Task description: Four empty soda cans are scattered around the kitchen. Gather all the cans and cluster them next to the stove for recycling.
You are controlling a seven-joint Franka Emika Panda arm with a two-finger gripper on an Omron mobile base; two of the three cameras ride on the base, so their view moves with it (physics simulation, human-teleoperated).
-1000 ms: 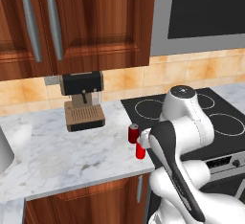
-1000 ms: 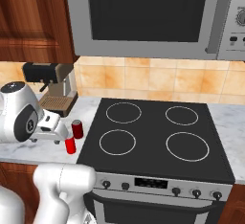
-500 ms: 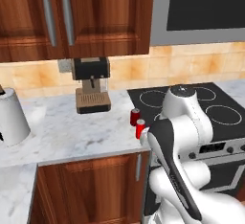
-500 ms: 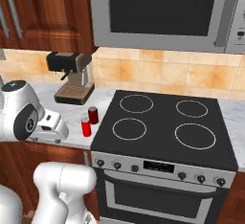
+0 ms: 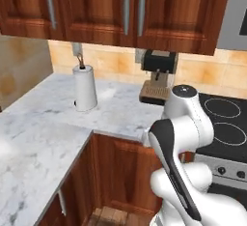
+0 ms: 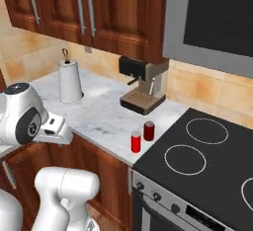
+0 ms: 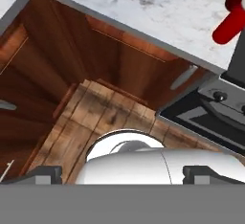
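Two cans (image 6: 142, 135) counted on the marble bench (image 6: 101, 119), centre of the right base frame: red cylinders with grey tops, upright, close together, just beside the left edge of the stove (image 6: 207, 161); in the hand frame, same red shapes at the upper right (image 7: 232, 19), cropped by the edge. Stove black, flat and glassy with white ring outlines, three rings in the right base frame, steel front with dark knobs below. One coffee machine (image 6: 143, 84), boxy, steel and black, in the upper centre, behind the cans against tan tiles. One white paper roll (image 6: 70, 81) on a stand at the left, upright. Wooden cupboards (image 6: 89, 8) above, reddish brown, with slim metal handles. No readable writing or brand anywhere. Bench white-grey veined stone. Tool (image 7: 122, 174) at the bottom of the hand frame, two dark tips spread fully wide, nothing between them, aimed down at plank floor (image 7: 103, 122) and brown cabinet fronts.
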